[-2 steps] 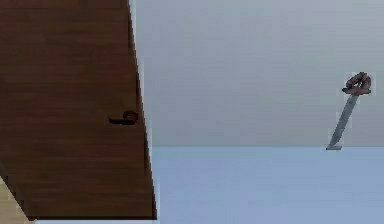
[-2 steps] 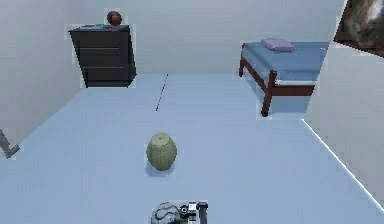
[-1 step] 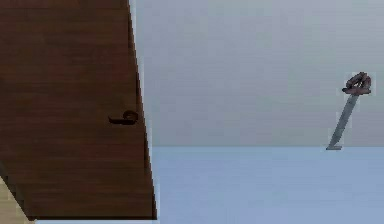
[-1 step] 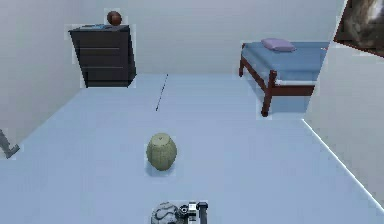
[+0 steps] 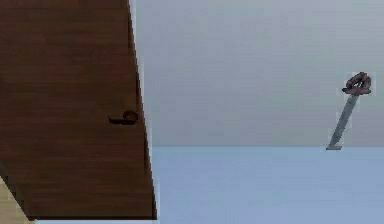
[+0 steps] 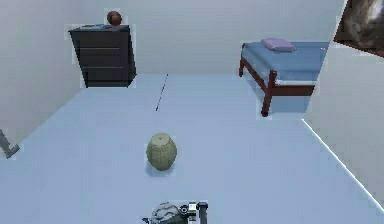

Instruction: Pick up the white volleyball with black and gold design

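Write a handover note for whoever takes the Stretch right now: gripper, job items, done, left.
Gripper: at the arm side view's bottom edge; cannot tell whether it holds anything.
Things: an olive-green round object lies on the floor farther out. A reddish-brown ball sits on the dark dresser. Neither looks white.
Done: no pickup confirmed.
Left: find the white volleyball, grasp it and lift it clear.

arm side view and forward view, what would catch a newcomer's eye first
In the arm side view, a round olive-green thing sits mid-floor, with a black dresser at the far left and a blue bed at the far right. A dark wooden door stands at the forward view's left.
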### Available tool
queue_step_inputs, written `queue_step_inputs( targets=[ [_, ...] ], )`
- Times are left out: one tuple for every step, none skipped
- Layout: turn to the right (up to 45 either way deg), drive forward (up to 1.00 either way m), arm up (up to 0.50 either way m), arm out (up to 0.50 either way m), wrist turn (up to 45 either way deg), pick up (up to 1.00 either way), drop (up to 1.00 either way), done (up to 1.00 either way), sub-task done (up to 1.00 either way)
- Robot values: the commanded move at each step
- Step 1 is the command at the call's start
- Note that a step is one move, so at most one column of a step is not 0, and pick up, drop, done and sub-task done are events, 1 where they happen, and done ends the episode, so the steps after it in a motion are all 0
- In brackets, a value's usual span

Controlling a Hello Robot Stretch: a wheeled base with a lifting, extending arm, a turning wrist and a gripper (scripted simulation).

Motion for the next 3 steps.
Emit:
queue_step_inputs(
  targets=[
    [0.0, 0.00, 0.00, 0.00, 45.0, 0.00, 0.00, 0.00, 0.00],
    [0.0, 0.00, 0.00, 0.00, 9.0, 0.00, 0.00, 0.00, 0.00],
    [0.0, 0.00, -0.30, 0.00, 0.0, 0.00, 0.00, 0.00, 0.00]
  ],
)
